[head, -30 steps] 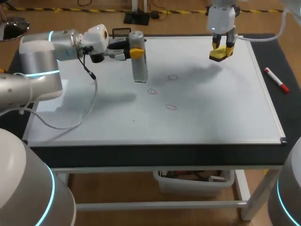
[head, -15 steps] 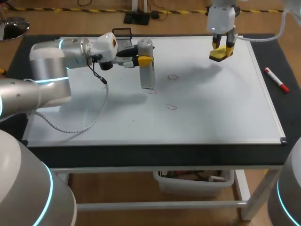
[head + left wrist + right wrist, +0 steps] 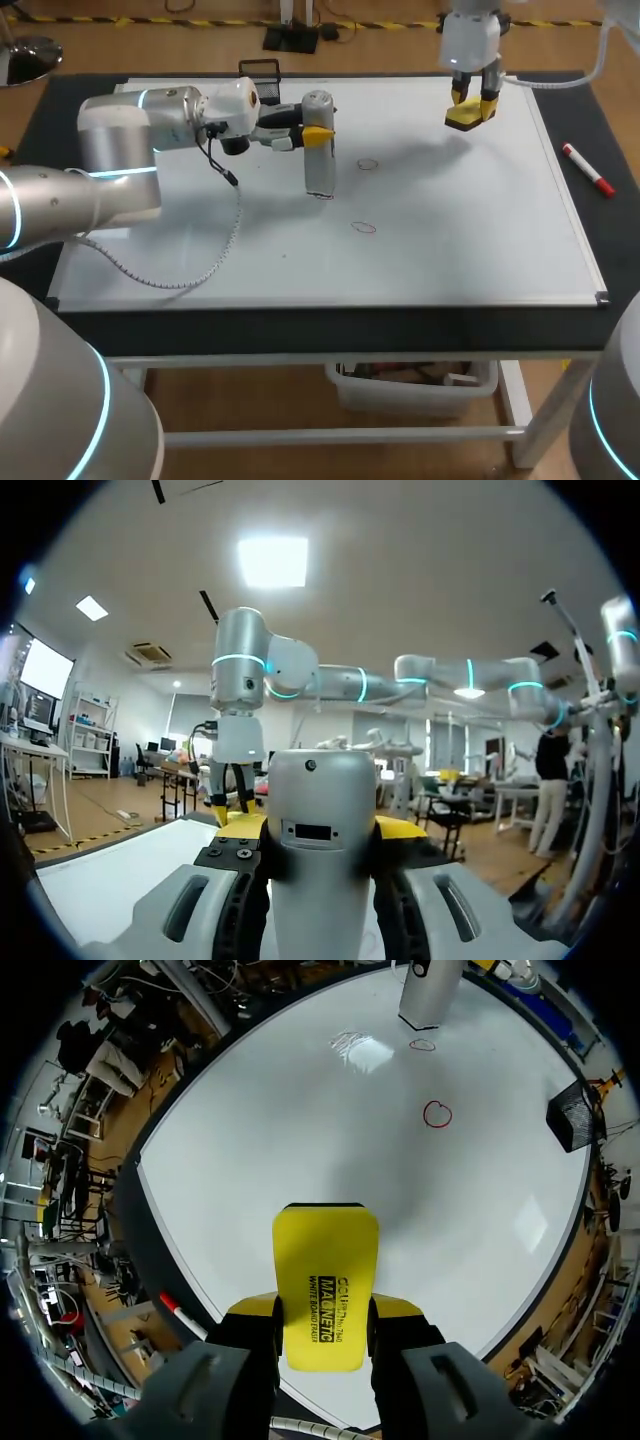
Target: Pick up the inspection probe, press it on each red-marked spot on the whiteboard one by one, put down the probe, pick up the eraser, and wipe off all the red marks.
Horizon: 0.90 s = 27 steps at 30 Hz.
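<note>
My left gripper (image 3: 318, 130) is shut on the upright grey inspection probe (image 3: 319, 150). The probe's lower end hovers just above the whiteboard (image 3: 450, 260) where one red mark lay, hiding it. Two other red marks show, one (image 3: 368, 164) just right of the probe and one (image 3: 363, 228) nearer the front. In the left wrist view the probe (image 3: 322, 850) fills the gap of that gripper (image 3: 320, 828). My right gripper (image 3: 472, 100) hangs over the board's far right, shut on the yellow eraser (image 3: 468, 116). The right wrist view shows the eraser (image 3: 326, 1285) in its gripper (image 3: 322, 1325), with the probe (image 3: 428, 990) and a red mark (image 3: 437, 1113) ahead.
A red marker pen (image 3: 588, 170) lies on the black table surface right of the whiteboard. A small black holder (image 3: 258, 68) stands at the board's back edge, behind my left arm. A cable (image 3: 215, 250) from the left arm drapes over the board's left part.
My left arm has carried the probe to the right, and its lower end now hovers just above the leftmost red mark. The right arm and eraser have kept still.
</note>
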### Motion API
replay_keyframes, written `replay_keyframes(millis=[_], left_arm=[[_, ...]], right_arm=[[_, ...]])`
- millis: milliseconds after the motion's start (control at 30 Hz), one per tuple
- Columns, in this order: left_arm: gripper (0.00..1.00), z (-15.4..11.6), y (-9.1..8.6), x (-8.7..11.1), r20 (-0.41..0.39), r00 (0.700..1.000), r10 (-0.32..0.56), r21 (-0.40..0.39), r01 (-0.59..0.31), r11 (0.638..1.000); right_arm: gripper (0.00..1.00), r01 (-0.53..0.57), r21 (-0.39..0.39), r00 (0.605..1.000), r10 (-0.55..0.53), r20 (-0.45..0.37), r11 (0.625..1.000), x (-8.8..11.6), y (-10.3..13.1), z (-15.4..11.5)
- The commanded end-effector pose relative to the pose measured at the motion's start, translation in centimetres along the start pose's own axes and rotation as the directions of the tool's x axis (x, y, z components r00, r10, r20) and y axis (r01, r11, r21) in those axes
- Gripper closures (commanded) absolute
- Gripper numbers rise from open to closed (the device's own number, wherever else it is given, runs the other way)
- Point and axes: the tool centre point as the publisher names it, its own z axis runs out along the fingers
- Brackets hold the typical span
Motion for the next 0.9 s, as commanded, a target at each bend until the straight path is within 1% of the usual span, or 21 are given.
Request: replay_keyframes(millis=[33,167,467,900], left_arm=[[1.00,0.0,0.8,-0.7,-0.016,1.000,0.007,0.012,-0.007,1.000],[1.00,0.0,1.3,-0.8,-0.044,0.999,0.017,0.021,-0.016,1.000],[1.00,-0.1,2.0,-0.9,-0.064,0.998,0.011,0.012,-0.011,1.000],[1.00,-0.3,2.6,-0.8,-0.069,0.998,0.002,-0.001,-0.002,1.000]], right_arm=[[1.00,0.001,0.004,1.000,-0.001,-0.002,1.000,0.1,0.0,-0.2],[1.00,0.001,0.004,1.000,-0.001,-0.002,1.000,0.1,0.0,-0.2],[1.00,0.001,0.004,1.000,-0.001,-0.002,1.000,0.1,0.0,-0.2],[1.00,0.001,0.004,1.000,-0.001,-0.002,1.000,0.1,0.0,-0.2]])
